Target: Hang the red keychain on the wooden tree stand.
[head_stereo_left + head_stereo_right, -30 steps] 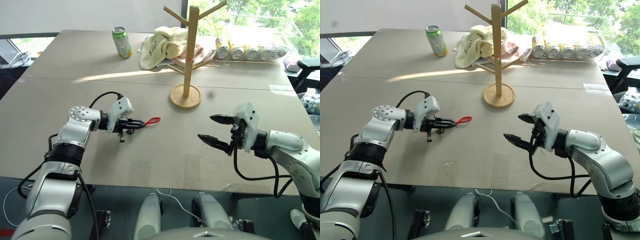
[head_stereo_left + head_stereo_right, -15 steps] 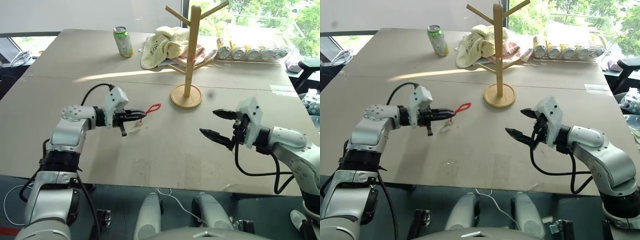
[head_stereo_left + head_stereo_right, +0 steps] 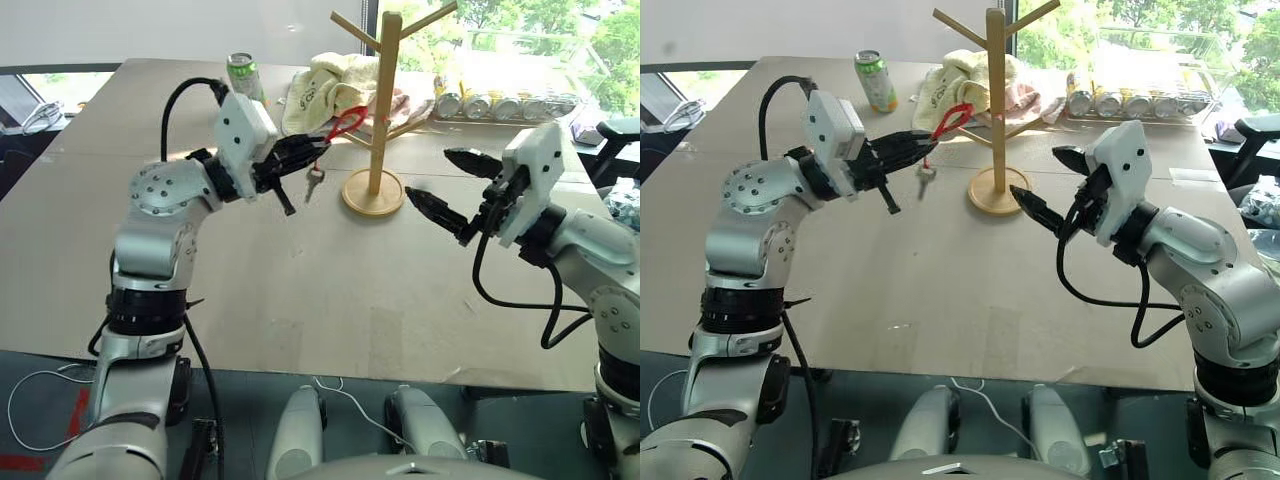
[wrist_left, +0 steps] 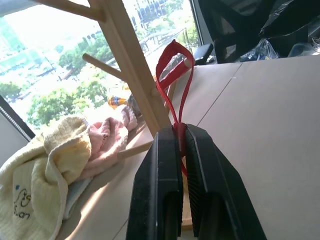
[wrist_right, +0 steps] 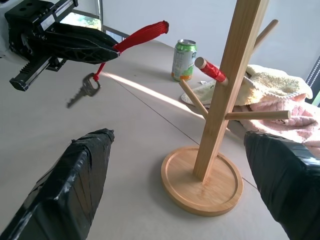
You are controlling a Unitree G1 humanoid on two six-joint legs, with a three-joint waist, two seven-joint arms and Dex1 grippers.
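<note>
I am holding my left pincer [image 3: 318,150] up above the table [image 3: 300,290], its two black fingers pressed together on the cord of the red keychain [image 3: 345,124]. The red loop is standing up past my fingertips, and the small metal key [image 3: 313,184] is dangling below them, clear of the table. The loop is sitting just beside the pole of the wooden tree stand [image 3: 380,110], near one of its lower pegs, though I cannot tell whether it is touching the wood. The stand is resting upright on its round base at the middle of the table. I am keeping my right pincer [image 3: 440,182] raised on the other side of the stand, its fingers spread wide apart and gripping nothing, with the stand's base showing between them in the right wrist view. Behind the stand a yellow towel [image 3: 320,88] is lying in a heap, and a green can [image 3: 243,82] is standing near the far edge.
</note>
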